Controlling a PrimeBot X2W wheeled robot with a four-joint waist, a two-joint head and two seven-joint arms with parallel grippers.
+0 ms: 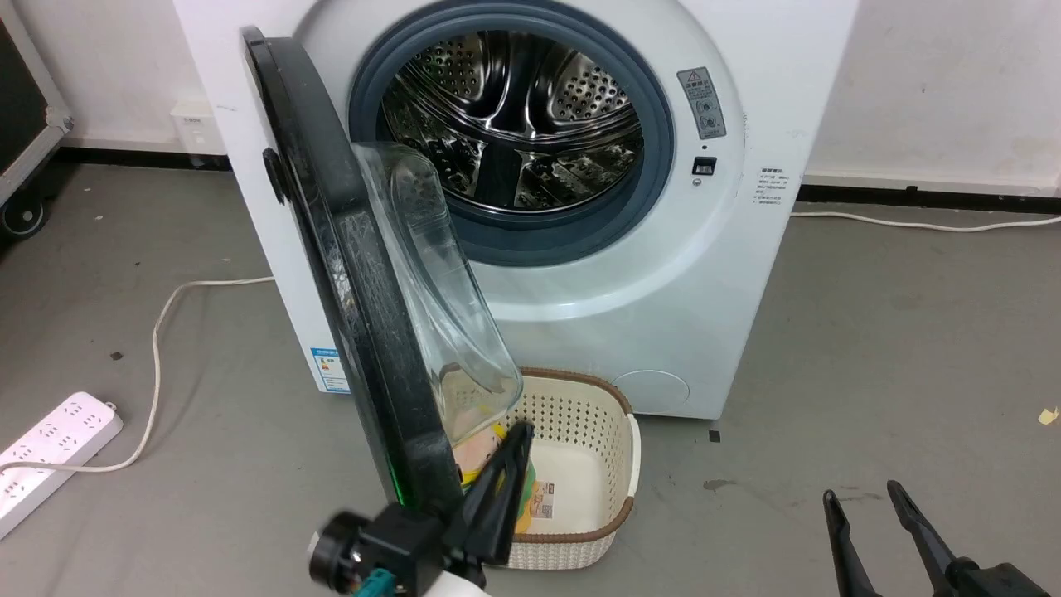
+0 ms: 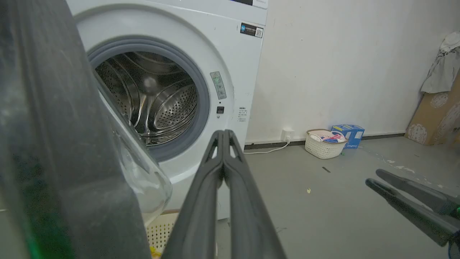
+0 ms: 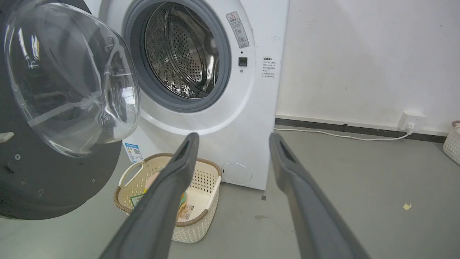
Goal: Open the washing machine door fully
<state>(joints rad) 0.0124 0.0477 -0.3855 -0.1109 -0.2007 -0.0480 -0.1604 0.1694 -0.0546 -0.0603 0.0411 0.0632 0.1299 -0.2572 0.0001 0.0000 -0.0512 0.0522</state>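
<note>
The white washing machine [image 1: 663, 274] stands against the wall, its grey-gasketed opening and steel drum [image 1: 514, 116] exposed. The washing machine door [image 1: 348, 274] is swung out on its left hinge, so in the head view its black rim is nearly edge-on. Its glass bowl [image 3: 72, 79] bulges toward the right. My left gripper [image 1: 520, 429] is shut with nothing in it, low beside the door's inner face near the bottom rim [image 2: 54, 144]; I cannot tell whether it touches. My right gripper [image 3: 234, 138] hangs open at the lower right, well clear of the door.
A cream perforated basket [image 1: 580, 464] with a few items sits on the floor before the machine, under the door's lower edge. A white power strip [image 1: 50, 448] and its cable lie at the left. Another basket [image 2: 323, 144] and a blue box stand by the right wall.
</note>
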